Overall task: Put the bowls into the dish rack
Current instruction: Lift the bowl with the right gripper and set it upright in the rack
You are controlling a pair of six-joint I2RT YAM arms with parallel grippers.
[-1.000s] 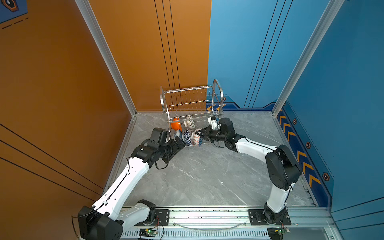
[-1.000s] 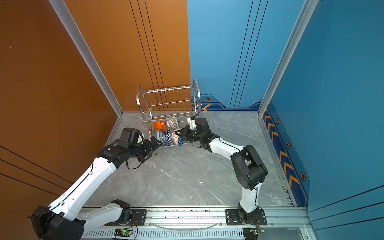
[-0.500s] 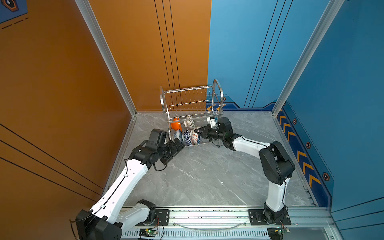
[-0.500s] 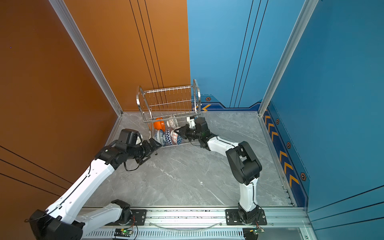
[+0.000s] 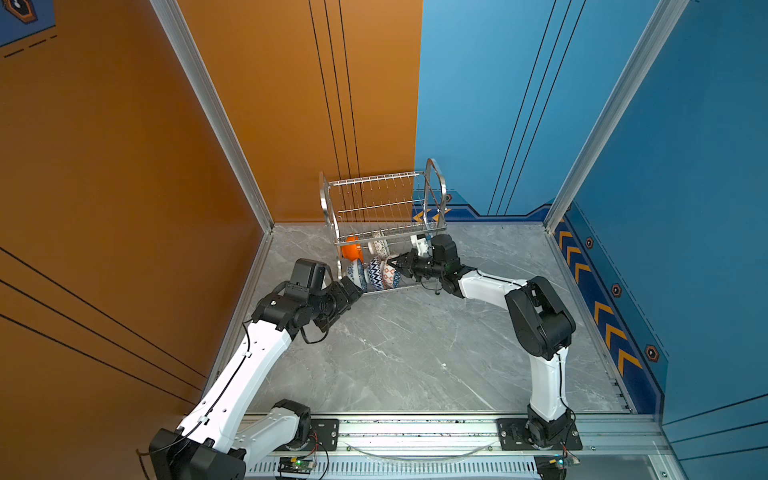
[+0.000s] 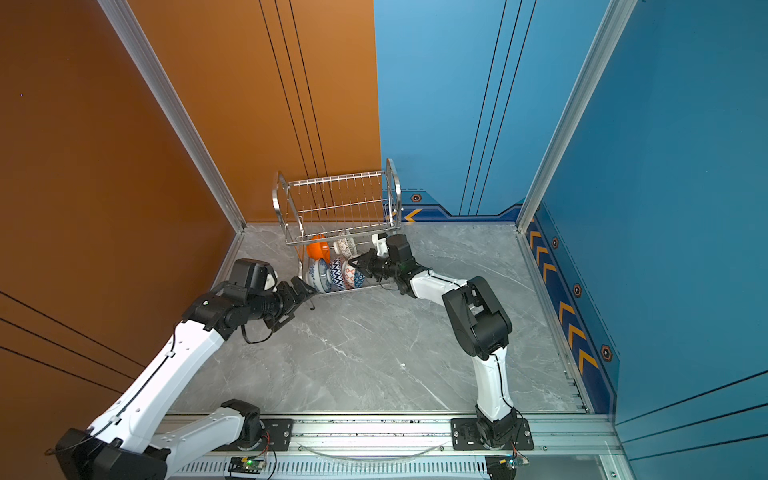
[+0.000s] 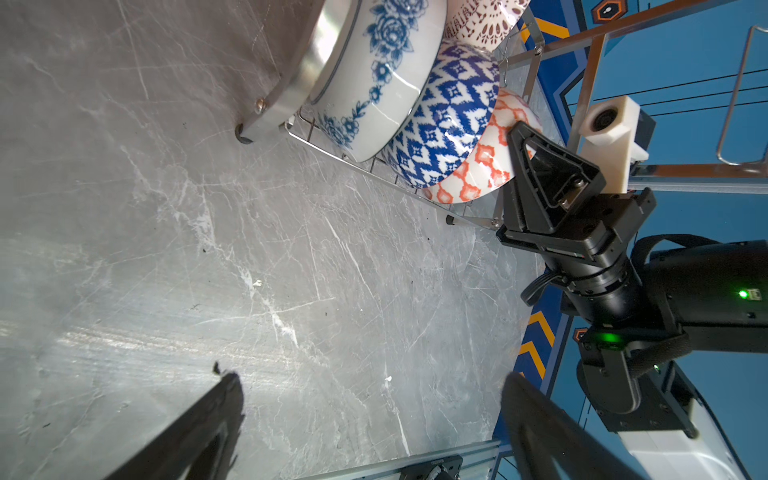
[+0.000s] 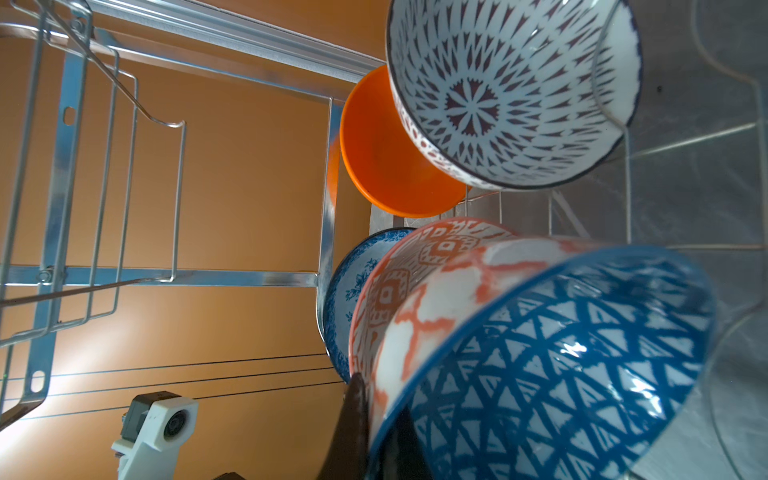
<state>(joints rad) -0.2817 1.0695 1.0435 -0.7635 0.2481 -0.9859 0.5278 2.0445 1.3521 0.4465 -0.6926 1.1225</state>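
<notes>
Bowls (image 5: pixel 376 272), five, all on edge on the lower shelf of one dish rack (image 5: pixel 384 208). In front: floral bowl (image 7: pixel 374 83), blue zigzag bowl (image 7: pixel 449 120), orange-lattice bowl (image 7: pixel 486 166). Behind, half hidden by wire in both top views: orange bowl (image 8: pixel 382 158), white lattice bowl (image 8: pixel 498 91). Right hand (image 7: pixel 517 133) pinches the orange-lattice bowl's rim; left hand (image 5: pixel 355 286) gapes empty beside the rack. Grey marble desk (image 5: pixel 415 353); orange wall (image 5: pixel 291 104), blue wall (image 5: pixel 478 104).

Grey marbled tabletop (image 5: pixel 415 353), steel wire dish rack (image 5: pixel 384 235) standing at its far edge
</notes>
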